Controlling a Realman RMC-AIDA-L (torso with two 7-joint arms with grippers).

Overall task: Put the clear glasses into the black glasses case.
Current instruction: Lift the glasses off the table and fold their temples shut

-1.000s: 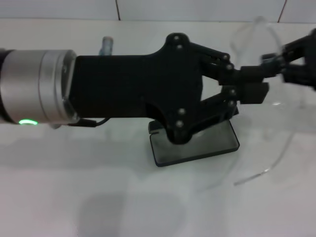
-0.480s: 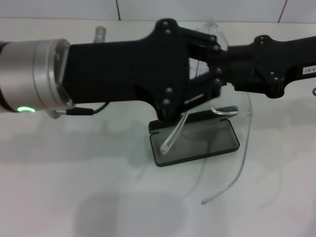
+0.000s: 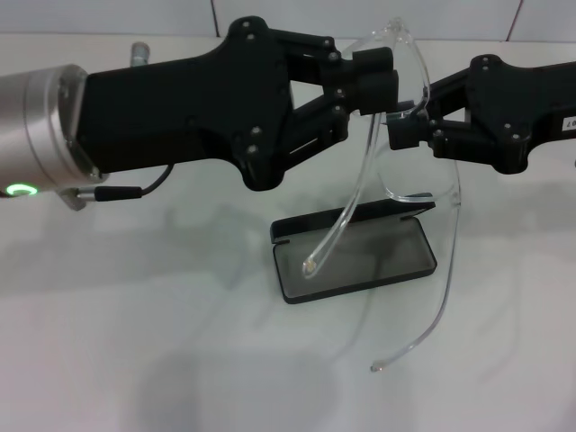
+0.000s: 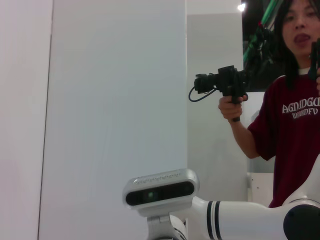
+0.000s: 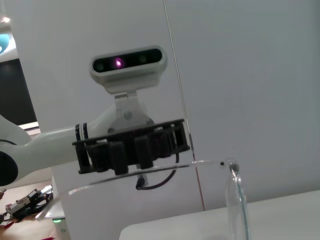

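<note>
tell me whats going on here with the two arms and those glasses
Only the right arm holds the clear glasses up in the air over the table. The left gripper is closed beside them and holds nothing, the right gripper pinches the lens. Both clear arms of the glasses hang down, one tip over the open black glasses case below. The glasses are not yet in it.
</note>
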